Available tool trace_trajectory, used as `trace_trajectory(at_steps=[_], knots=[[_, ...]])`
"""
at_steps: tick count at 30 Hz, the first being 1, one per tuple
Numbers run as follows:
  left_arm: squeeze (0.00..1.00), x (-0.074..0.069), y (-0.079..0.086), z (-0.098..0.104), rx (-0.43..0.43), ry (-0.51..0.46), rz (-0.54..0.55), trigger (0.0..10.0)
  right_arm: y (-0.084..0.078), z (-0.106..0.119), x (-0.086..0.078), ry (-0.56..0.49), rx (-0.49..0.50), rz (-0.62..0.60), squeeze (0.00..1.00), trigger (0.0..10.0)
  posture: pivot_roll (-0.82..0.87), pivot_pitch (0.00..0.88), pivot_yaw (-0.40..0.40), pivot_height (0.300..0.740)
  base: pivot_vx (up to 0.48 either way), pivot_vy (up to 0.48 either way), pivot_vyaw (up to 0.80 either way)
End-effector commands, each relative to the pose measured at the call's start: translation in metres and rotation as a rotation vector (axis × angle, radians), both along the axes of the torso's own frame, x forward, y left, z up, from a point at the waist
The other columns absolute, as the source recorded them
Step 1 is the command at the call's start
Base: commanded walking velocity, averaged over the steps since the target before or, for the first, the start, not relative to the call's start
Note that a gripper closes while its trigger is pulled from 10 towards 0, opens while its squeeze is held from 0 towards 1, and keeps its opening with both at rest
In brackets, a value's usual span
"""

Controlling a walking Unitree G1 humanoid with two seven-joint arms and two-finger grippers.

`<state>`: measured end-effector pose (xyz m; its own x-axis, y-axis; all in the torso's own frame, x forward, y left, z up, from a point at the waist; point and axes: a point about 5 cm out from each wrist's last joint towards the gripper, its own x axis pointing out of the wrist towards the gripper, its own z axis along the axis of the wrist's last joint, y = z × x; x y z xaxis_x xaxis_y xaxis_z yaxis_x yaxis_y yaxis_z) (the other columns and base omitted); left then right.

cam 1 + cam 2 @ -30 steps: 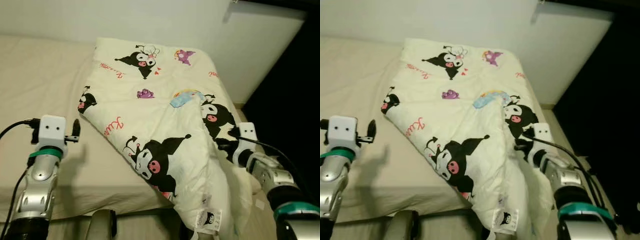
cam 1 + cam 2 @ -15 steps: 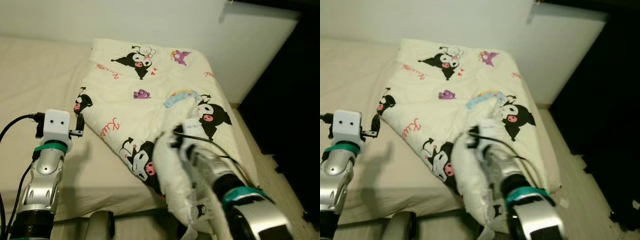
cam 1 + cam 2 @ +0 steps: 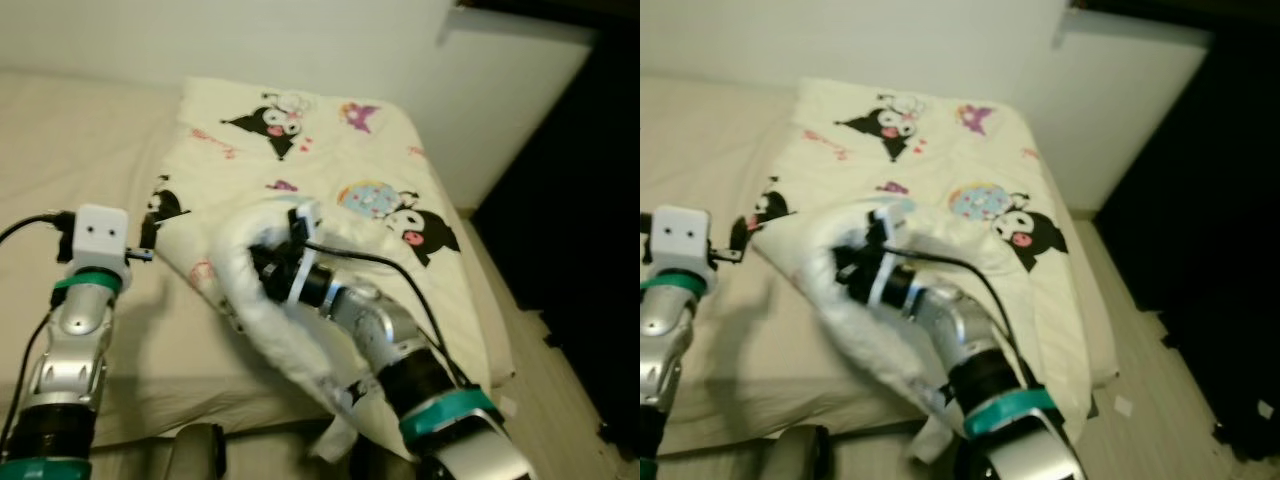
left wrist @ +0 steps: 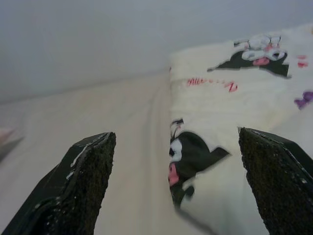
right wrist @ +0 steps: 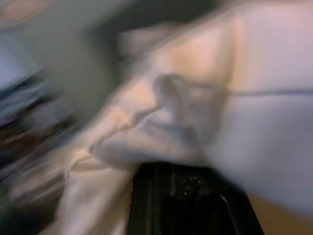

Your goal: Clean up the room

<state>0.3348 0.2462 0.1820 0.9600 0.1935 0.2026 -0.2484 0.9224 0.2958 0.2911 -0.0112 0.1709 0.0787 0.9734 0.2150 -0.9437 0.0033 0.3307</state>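
On the bed [image 3: 90, 130], toward its right side, you have one cream cartoon-print quilt [image 3: 330, 150], its long axis running away from you toward the wall [image 3: 250, 40]. Your right gripper [image 3: 268, 262] sits at the middle of the near part with a thick fold of that quilt curled around the fingers; the wrist view is smeared, with fabric bunched at the fingers, so you appear to be gripping the fold, though you cannot confirm it. Your left gripper [image 4: 178, 186] hovers just beside the quilt's left edge, jaws spread wide with nothing between them, the printed edge straight ahead of them. Judge the right arm as the one carrying the fold leftward. Count: one quilt, one bed, two grippers.
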Motion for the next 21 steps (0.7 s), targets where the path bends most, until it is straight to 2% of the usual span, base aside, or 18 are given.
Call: trace_trajectory(at_steps=[1, 2, 3, 5, 6, 7, 9, 10, 11, 12, 14, 15, 16, 17, 20, 21], knots=[[0.0, 0.0, 0.004, -0.003, 0.012, 0.013, 0.004, 10.0, -0.012, -0.007, -0.034, 0.008, -0.016, 0.235, 0.0, 10.0, 0.19, 0.0, -0.083, 0.595, 0.0, 0.0, 0.0], [0.0, 0.002, 0.002, -0.003, 0.013, 0.013, -0.006, 10.0, -0.026, -0.021, -0.044, -0.015, -0.109, 0.264, 0.0, 10.0, 0.18, 0.0, -0.079, 0.595, 0.0, 0.0, 0.0], [0.0, 0.002, 0.002, -0.003, 0.013, 0.013, -0.006, 10.0, -0.026, -0.021, -0.044, -0.015, -0.109, 0.264, 0.0, 10.0, 0.18, 0.0, -0.079, 0.595, 0.0, 0.0, 0.0], [0.0, 0.004, -0.004, -0.003, 0.023, 0.013, -0.028, 10.0, -0.052, -0.047, -0.053, -0.068, -0.288, 0.234, 0.0, 10.0, 0.17, 0.0, -0.074, 0.595, 0.0, 0.0, 0.0], [0.0, 0.004, -0.004, -0.003, 0.023, 0.013, -0.028, 10.0, -0.052, -0.047, -0.053, -0.068, -0.288, 0.234, 0.0, 10.0, 0.17, 0.0, -0.074, 0.595, 0.0, 0.0, 0.0], [0.0, 0.005, -0.007, -0.003, 0.026, 0.01, -0.036, 10.0, -0.06, -0.052, -0.054, -0.083, -0.334, 0.219, 0.0, 10.0, 0.17, 0.0, -0.074, 0.595, 0.0, 0.0, 0.0], [0.0, 0.005, -0.007, -0.003, 0.026, 0.01, -0.036, 10.0, -0.06, -0.052, -0.054, -0.083, -0.334, 0.219, 0.0, 10.0, 0.17, 0.0, -0.074, 0.595, 0.0, 0.0, 0.0], [0.0, 0.005, -0.01, -0.002, 0.028, 0.006, -0.043, 10.0, -0.068, -0.053, -0.055, -0.092, -0.352, 0.207, 0.0, 10.0, 0.17, 0.0, -0.073, 0.595, 0.0, 0.0, 0.0], [0.0, 0.006, -0.011, 0.001, 0.027, -0.007, -0.051, 10.0, -0.083, -0.047, -0.055, -0.114, -0.375, 0.19, 0.0, 10.0, 0.17, 0.0, -0.073, 0.595, 0.0, 0.0, 0.0], [0.0, 0.006, -0.011, 0.001, 0.027, -0.007, -0.051, 10.0, -0.083, -0.047, -0.055, -0.114, -0.375, 0.19, 0.0, 10.0, 0.17, 0.0, -0.073, 0.595, 0.0, 0.0, 0.0], [0.0, 0.008, -0.01, 0.007, 0.024, -0.032, -0.05, 10.0, -0.111, -0.031, -0.059, -0.147, -0.408, 0.162, 0.0, 10.0, 0.17, 0.0, -0.073, 0.595, 0.0, 0.0, 0.0], [0.0, 0.008, -0.01, 0.007, 0.024, -0.032, -0.05, 10.0, -0.111, -0.031, -0.059, -0.147, -0.408, 0.162, 0.0, 10.0, 0.17, 0.0, -0.073, 0.595, 0.0, 0.0, 0.0], [0.0, 0.008, -0.008, 0.009, 0.024, -0.039, -0.049, 10.0, -0.125, -0.024, -0.059, -0.157, -0.427, 0.143, 0.0, 10.0, 0.16, 0.0, -0.068, 0.595, 0.0, 0.0, 0.0], [0.0, 0.008, -0.008, 0.009, 0.024, -0.039, -0.049, 10.0, -0.125, -0.024, -0.059, -0.157, -0.427, 0.143, 0.0, 10.0, 0.16, 0.0, -0.068, 0.595, 0.0, 0.0, 0.0], [0.0, 0.01, -0.007, 0.013, 0.03, -0.055, -0.054, 10.0, -0.169, -0.004, -0.053, -0.156, -0.506, 0.05, 0.0, 10.0, 0.16, 0.0, -0.07, 0.595, 0.0, 0.0, 0.0], [0.0, 0.01, -0.007, 0.013, 0.03, -0.055, -0.054, 10.0, -0.169, -0.004, -0.053, -0.156, -0.506, 0.05, 0.0, 10.0, 0.16, 0.0, -0.07, 0.595, 0.0, 0.0, 0.0]])
